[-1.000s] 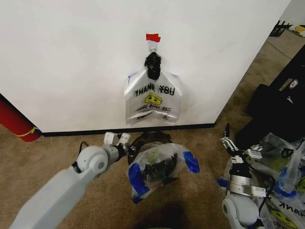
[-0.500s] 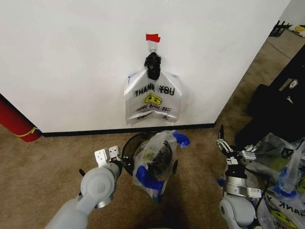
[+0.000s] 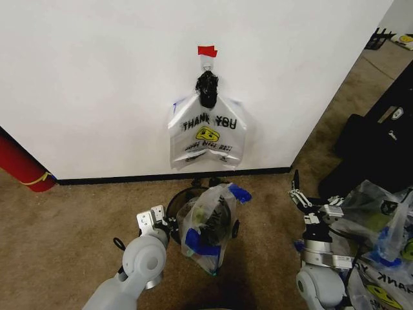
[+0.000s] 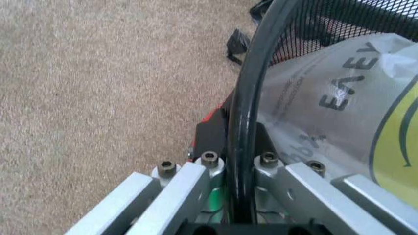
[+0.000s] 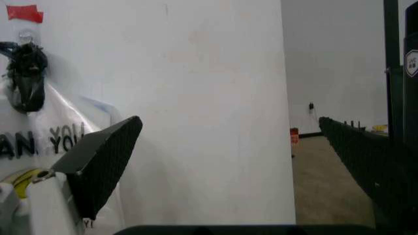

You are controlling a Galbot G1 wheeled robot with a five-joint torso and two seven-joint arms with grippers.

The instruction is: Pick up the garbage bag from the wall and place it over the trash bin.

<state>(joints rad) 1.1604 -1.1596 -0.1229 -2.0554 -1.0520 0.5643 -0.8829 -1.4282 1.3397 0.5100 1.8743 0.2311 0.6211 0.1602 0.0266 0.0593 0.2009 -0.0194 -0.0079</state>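
Observation:
One garbage bag (image 3: 206, 132) with "THANK YOU" print and a yellow smiley hangs on the white wall (image 3: 97, 77), under a black knot (image 3: 206, 89) and a red tape strip (image 3: 207, 50). It is also in the right wrist view (image 5: 46, 134). A second bag like it (image 3: 210, 226), with blue handles, lies draped over the small black trash bin (image 3: 175, 205). My left gripper (image 3: 151, 217) sits at the bin's left side. Its fingers (image 4: 179, 183) straddle the black rim (image 4: 251, 88), shut on it, with the bag (image 4: 339, 98) just beside. My right gripper (image 3: 298, 188) points up at the right, open and holding nothing (image 5: 228, 166).
A large red cylinder (image 3: 22, 165) leans at the wall's left end. Several more printed bags (image 3: 381, 232) lie piled at the right, beside a black bag (image 3: 374, 142). The wall ends at a corner (image 3: 290, 168). Bare carpet (image 3: 64, 219) lies to the left.
My left arm drew back toward me with the bin's rim. The bag, stretched wide a second ago, has slackened and settled on the bin. The right gripper sank slightly.

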